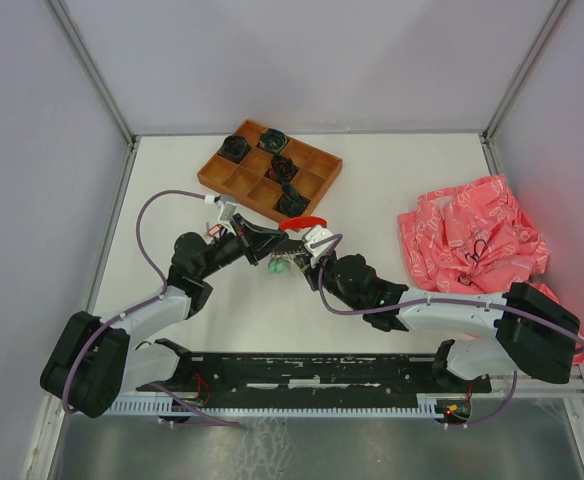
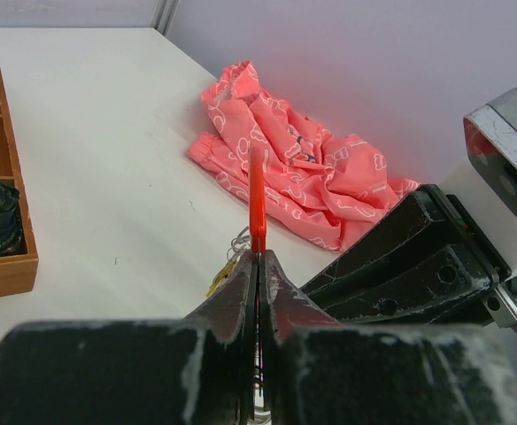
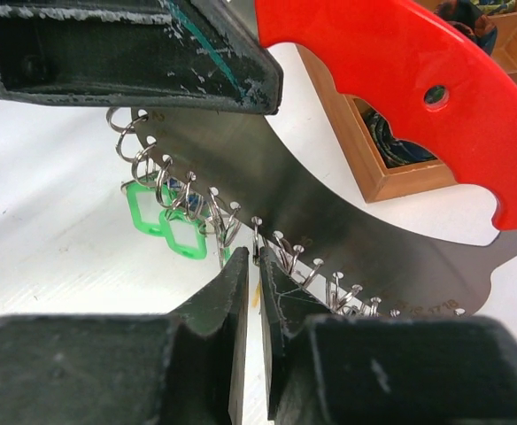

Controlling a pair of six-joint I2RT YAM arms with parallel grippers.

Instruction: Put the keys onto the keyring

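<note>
The keyring (image 3: pixel 400 88) is a red crescent handle with a grey metal plate (image 3: pixel 329 221) whose lower edge carries a row of small wire rings. My left gripper (image 2: pixel 258 257) is shut on it, and the red edge (image 2: pixel 257 204) stands up out of the closed jaws. Keys with green tags (image 3: pixel 183 232) hang from rings near the plate's left end. My right gripper (image 3: pixel 254 257) is just under the plate's edge, jaws a narrow gap apart, with one wire ring standing at the tips. From above, both grippers meet at the keyring (image 1: pixel 303 222) in mid-table, and the green tags (image 1: pixel 275 267) hang below it.
A wooden compartment tray (image 1: pixel 212 178) with dark coiled bundles (image 1: pixel 282 165) sits just behind the keyring. A crumpled pink cloth (image 1: pixel 472 235) lies at the right. A yellow tag (image 2: pixel 221 276) shows beside my left fingers. The right arm's black body (image 2: pixel 418 257) crowds the left wrist view.
</note>
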